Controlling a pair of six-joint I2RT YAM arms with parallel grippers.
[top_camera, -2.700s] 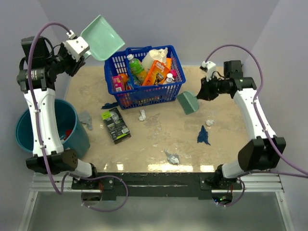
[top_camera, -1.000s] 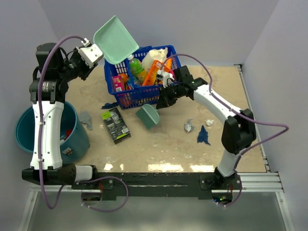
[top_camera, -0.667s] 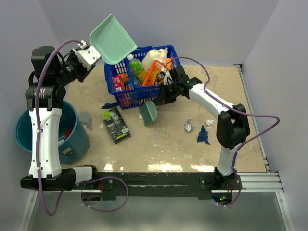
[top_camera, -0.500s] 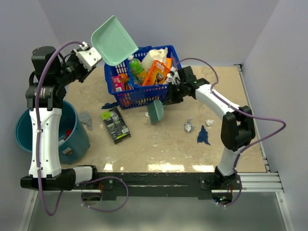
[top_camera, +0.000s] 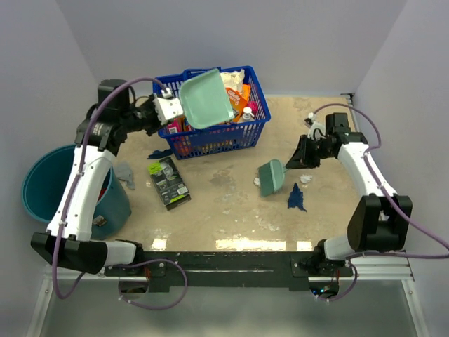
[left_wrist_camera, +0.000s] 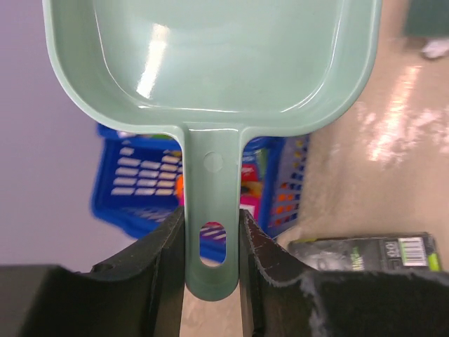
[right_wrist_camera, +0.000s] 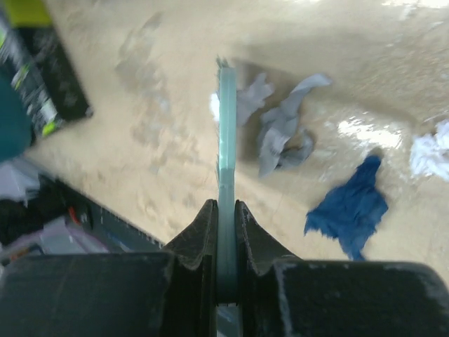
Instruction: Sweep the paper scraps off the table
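Note:
My left gripper is shut on the handle of the mint-green dustpan, held in the air over the blue basket; the left wrist view shows the handle clamped between the fingers. My right gripper is shut on the green brush, whose head is low over the table. In the right wrist view the brush stands edge-on beside a grey paper scrap, with a dark blue scrap and a white scrap to its right. More scraps lie at the left: grey and dark blue.
A blue basket full of bottles and packets stands at the back centre. A flat black-and-green packet lies left of centre. A round teal bucket stands off the table's left edge.
The left arm swung the dustpan right and down over the basket. The right arm carried the brush from the basket front to the right, up to the grey scrap.

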